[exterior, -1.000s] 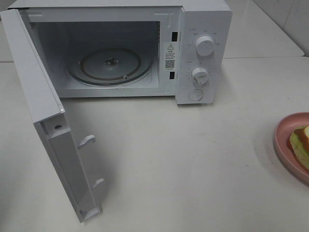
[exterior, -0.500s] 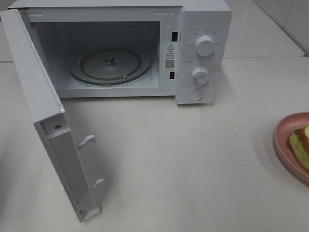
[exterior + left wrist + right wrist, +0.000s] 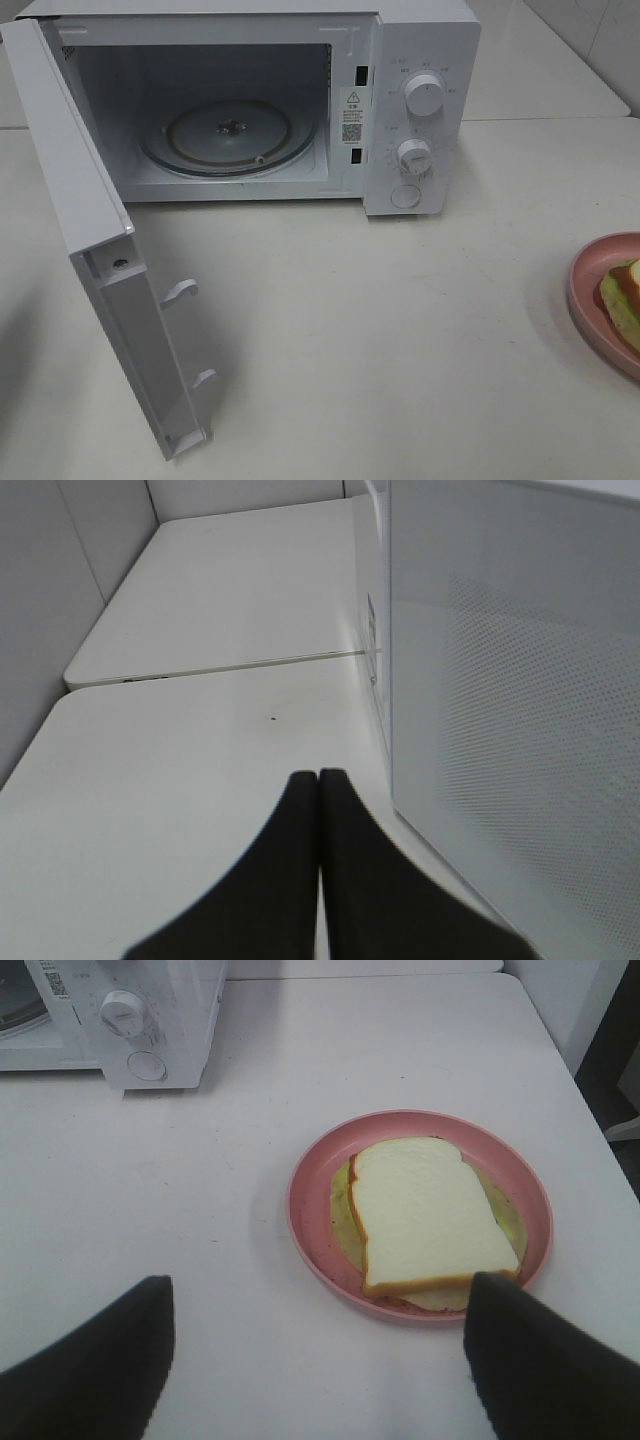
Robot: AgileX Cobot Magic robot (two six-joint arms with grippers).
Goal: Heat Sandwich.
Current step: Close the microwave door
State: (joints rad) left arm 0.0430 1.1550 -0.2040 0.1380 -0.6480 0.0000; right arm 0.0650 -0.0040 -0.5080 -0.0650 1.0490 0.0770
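The broad, matte white table point(image 3: 400, 330) is filling the scene, smooth and pale. The boxy white microwave point(image 3: 420, 60) is sitting at the far side, its door point(image 3: 90, 230) swinging wide open toward the near left, flat and slab-like, with two hooked latches sticking out. Inside, the round glass turntable point(image 3: 228, 135) is lying flat. Two ridged round knobs point(image 3: 424, 95) are standing on the right-hand panel. At the far right edge, the round pink plate point(image 3: 585, 285) is resting on the table, carrying the sandwich point(image 3: 425, 1215), a square slice of soft white bread over yellowish and red layers. The right gripper point(image 3: 320, 1355) is hovering near the plate, jaws spread wide, gripping nothing. The left gripper point(image 3: 319, 790) is sitting pressed closed and empty, beside the perforated door.
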